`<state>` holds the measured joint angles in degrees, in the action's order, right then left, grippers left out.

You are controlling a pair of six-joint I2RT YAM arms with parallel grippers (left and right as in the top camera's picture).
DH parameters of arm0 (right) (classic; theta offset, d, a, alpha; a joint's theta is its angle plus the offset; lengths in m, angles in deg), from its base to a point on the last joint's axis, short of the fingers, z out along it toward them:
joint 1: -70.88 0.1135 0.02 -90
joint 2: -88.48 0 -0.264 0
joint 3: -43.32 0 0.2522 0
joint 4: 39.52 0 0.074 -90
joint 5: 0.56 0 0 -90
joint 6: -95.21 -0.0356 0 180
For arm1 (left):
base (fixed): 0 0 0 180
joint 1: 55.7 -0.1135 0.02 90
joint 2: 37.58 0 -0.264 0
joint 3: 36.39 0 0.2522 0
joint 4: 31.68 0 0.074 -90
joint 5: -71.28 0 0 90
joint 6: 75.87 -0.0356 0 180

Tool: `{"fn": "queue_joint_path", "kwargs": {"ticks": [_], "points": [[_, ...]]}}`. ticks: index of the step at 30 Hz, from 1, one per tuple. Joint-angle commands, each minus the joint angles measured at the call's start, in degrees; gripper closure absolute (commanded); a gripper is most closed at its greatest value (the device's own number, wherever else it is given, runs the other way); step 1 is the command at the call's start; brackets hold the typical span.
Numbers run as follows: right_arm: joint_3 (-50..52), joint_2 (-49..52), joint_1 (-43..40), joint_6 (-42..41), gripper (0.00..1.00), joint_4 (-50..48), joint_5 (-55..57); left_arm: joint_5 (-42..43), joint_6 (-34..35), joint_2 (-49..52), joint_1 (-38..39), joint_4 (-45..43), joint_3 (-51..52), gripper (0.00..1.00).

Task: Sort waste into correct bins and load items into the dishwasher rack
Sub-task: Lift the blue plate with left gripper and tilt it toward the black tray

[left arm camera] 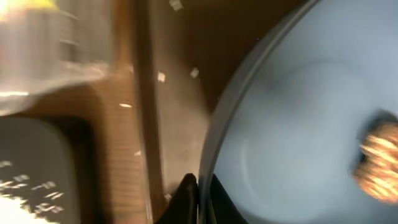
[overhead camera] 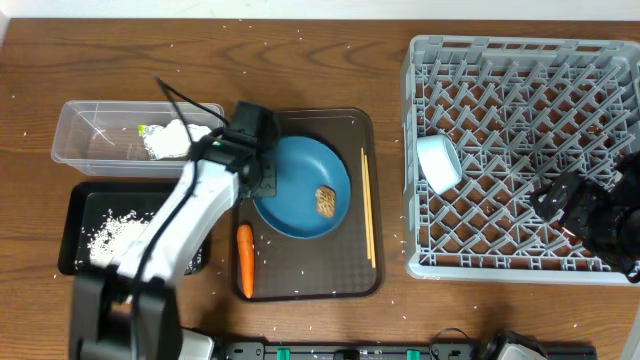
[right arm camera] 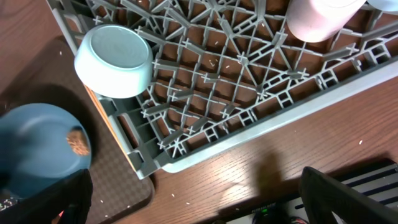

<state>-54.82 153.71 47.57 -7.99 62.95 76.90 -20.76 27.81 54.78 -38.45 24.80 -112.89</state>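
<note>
My left gripper [overhead camera: 262, 182] is shut on the left rim of the round blue plate [overhead camera: 300, 187]. In the left wrist view its dark fingertips [left arm camera: 186, 194] pinch the plate [left arm camera: 298, 124] edge. A brown food chunk [overhead camera: 326, 201] lies on the plate. The orange carrot [overhead camera: 245, 260] and the chopsticks [overhead camera: 367, 205] rest on the brown serving tray [overhead camera: 350, 130]. The grey rack [overhead camera: 520, 90] holds a white bowl [overhead camera: 438, 162] and a pinkish cup [right arm camera: 317, 18]. Over the rack's front right corner my right gripper [overhead camera: 590, 215] stands open and holds nothing.
The clear tub [overhead camera: 90, 140] at the back left holds a crumpled napkin [overhead camera: 170, 138] and a bit of yellow wrapper [overhead camera: 143, 129]. In front of it, the black tray [overhead camera: 75, 215] holds white rice [overhead camera: 110, 235]. Loose grains dot the wooden table.
</note>
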Motion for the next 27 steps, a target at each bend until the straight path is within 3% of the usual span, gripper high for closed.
{"fn": "queue_joint_path", "kwargs": {"ticks": [1,8,16,19,21,22,24,27], "points": [[-0.59,-0.09,-0.72,0.63,0.01,0.02,0.35,1.97,-0.04,2.29,-0.2,-2.21,-0.15,0.94],[-0.59,-0.09,-0.72,0.63,0.01,0.24,0.57,2.78,-0.07,7.02,-0.22,-4.48,-0.15,0.92],[-0.59,-0.09,-0.72,0.63,0.01,0.24,0.74,2.69,-0.07,11.69,-0.2,-4.7,-0.15,0.83],[-0.59,-0.09,-0.72,0.63,0.01,0.31,0.74,2.69,-0.09,12.31,-0.2,-4.79,-0.15,0.73],[-0.59,-0.09,-0.72,0.63,0.01,0.39,0.74,2.69,-0.07,12.39,-0.2,-5.25,-0.15,0.72],[-0.59,-0.09,-0.72,0.63,0.01,0.42,0.74,2.71,-0.09,12.39,-0.2,-5.53,-0.15,0.72],[-0.59,-0.09,-0.72,0.63,0.01,0.48,0.74,2.69,-0.09,12.39,-0.2,-5.62,-0.15,0.9],[-0.59,-0.09,-0.72,0.63,0.01,0.59,0.74,2.69,-0.76,12.2,-0.22,-5.01,-0.22,0.94]]}}
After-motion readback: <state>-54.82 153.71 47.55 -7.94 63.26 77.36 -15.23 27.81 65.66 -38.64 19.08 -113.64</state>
